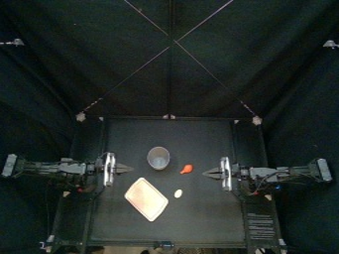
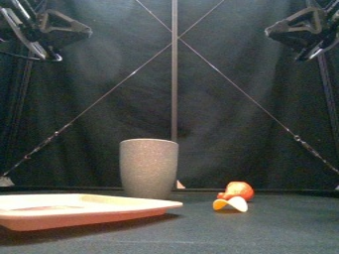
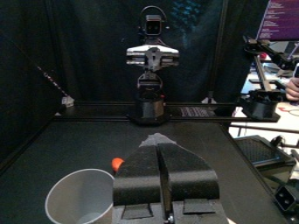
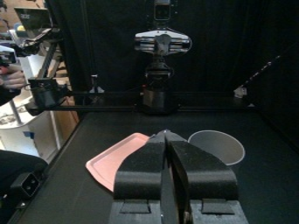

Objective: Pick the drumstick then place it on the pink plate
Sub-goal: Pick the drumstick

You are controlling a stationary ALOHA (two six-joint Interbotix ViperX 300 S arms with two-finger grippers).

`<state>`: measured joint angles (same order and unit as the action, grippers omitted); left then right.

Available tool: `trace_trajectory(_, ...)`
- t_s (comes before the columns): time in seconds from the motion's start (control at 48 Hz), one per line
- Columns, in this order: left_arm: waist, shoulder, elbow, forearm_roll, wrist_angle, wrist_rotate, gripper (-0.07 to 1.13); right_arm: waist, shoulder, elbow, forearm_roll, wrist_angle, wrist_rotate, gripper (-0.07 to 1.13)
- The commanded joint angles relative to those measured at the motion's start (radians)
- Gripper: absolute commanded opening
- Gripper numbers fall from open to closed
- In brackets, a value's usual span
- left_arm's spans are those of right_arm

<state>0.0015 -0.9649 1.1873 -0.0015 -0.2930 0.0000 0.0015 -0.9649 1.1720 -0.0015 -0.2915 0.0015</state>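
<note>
Two pincers hang high at opposite sides of the black table (image 1: 212,213), seen from above. The left pincer (image 1: 111,171) and the right pincer (image 1: 225,174) both have their jaws pressed together on nothing. The orange-red drumstick (image 1: 187,169) lies untouched between them, nearer the right pincer. A grey cup (image 1: 161,156) stands in the same gap, slightly farther back. The pink plate (image 1: 147,199) lies forward of the gap, nearer the left pincer, with a small pale toy (image 1: 180,192) just beside it.

From table height, the drumstick rests on the table right of the cup, well below both arms. The pale toy sits just in front of it, and the plate lies lowest and nearest.

Ahead of the left pincer's closed tips, the cup's rim shows to one side, with a sliver of the drumstick just beyond it.

Ahead of the right pincer's closed tips lie the plate and the cup, side by side and apart.
</note>
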Motion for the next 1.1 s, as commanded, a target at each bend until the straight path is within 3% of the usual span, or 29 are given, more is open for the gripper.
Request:
trace_trajectory(0.021,-0.003,0.015,-0.023,-0.029,0.008,-0.003,0.06,-0.014,0.040,-0.003,-0.006,0.008,-0.002,0.05)
trace_trajectory(0.229,0.005,0.017,-0.023,-0.028,0.025,0.002,0.06,-0.098,0.169,-0.040,-0.023,0.135,-0.006,0.05)
trace_trajectory(0.5,0.028,0.018,-0.012,-0.023,0.041,0.002,0.06,-0.146,0.394,-0.167,-0.146,0.321,-0.006,0.09)
trace_trajectory(0.646,0.031,0.018,-0.011,-0.023,0.041,0.002,0.06,-0.141,0.500,-0.233,-0.189,0.345,-0.009,0.33)
trace_trajectory(0.812,0.038,0.018,-0.006,-0.025,0.041,0.002,0.06,-0.141,0.565,-0.290,-0.206,0.357,0.003,0.86)
trace_trajectory(0.896,0.043,0.018,-0.003,-0.025,0.041,0.002,0.07,-0.143,0.575,-0.310,-0.193,0.367,0.011,1.06)
trace_trajectory(1.104,0.055,0.018,-0.003,-0.025,0.040,0.002,0.07,-0.147,0.589,-0.325,-0.195,0.376,0.017,1.03)
